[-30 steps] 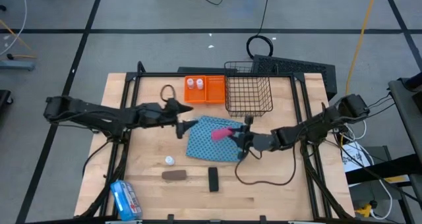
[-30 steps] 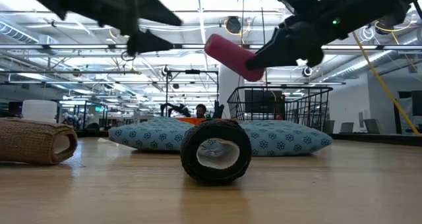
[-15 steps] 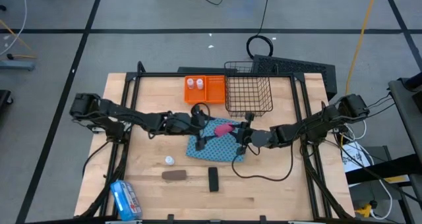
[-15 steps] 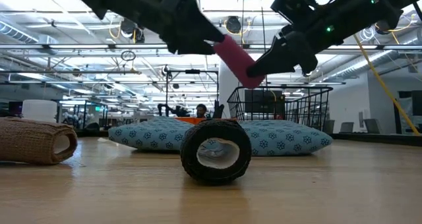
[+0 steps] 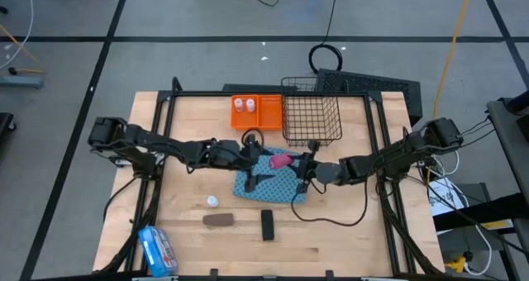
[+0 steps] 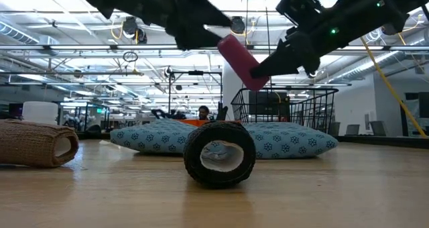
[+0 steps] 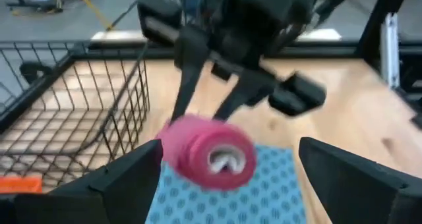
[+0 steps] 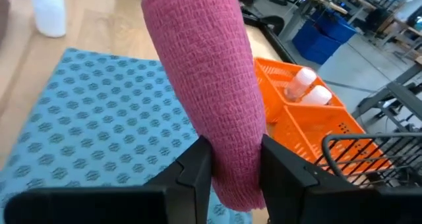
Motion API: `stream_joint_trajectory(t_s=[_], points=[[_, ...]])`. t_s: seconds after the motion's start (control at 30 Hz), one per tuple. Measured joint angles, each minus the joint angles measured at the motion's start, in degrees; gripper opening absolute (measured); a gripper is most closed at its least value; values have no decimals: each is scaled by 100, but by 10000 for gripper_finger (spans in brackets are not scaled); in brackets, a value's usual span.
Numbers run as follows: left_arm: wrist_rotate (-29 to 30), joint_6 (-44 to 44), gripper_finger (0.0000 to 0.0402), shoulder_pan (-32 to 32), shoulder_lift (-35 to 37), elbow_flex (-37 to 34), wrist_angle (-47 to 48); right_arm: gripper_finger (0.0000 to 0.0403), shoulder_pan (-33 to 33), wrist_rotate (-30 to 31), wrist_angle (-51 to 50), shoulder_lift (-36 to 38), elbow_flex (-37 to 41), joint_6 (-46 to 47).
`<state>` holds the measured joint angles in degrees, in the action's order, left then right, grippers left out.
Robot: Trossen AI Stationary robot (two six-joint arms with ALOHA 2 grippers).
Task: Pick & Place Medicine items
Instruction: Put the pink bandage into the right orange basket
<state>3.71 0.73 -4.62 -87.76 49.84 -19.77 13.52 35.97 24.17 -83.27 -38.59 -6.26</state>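
Pink bandage roll (image 8: 208,99): clamped between the fingers of the right gripper (image 5: 299,172), held above the blue patterned cloth (image 5: 266,186). Left gripper (image 5: 252,159): fingers spread wide, empty, tips flanking the roll's open end without contact.

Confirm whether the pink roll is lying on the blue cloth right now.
No. In the right wrist view the right gripper's fingers clamp the pink roll, holding it up above the blue cloth.
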Motion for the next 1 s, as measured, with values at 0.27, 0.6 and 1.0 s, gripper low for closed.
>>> stream_joint_trajectory(t_s=[0.27,0.6,1.0], points=[[397,281,363,-11,-12,0,-91,95,-5,-44,224,4,9,-24],[969,417,363,9,-90,-2,-127,95,-13,-296,580,1,9,-47],[286,930,208,162,-90,-2,-211,95,-11,-525,556,-28,11,-44]])
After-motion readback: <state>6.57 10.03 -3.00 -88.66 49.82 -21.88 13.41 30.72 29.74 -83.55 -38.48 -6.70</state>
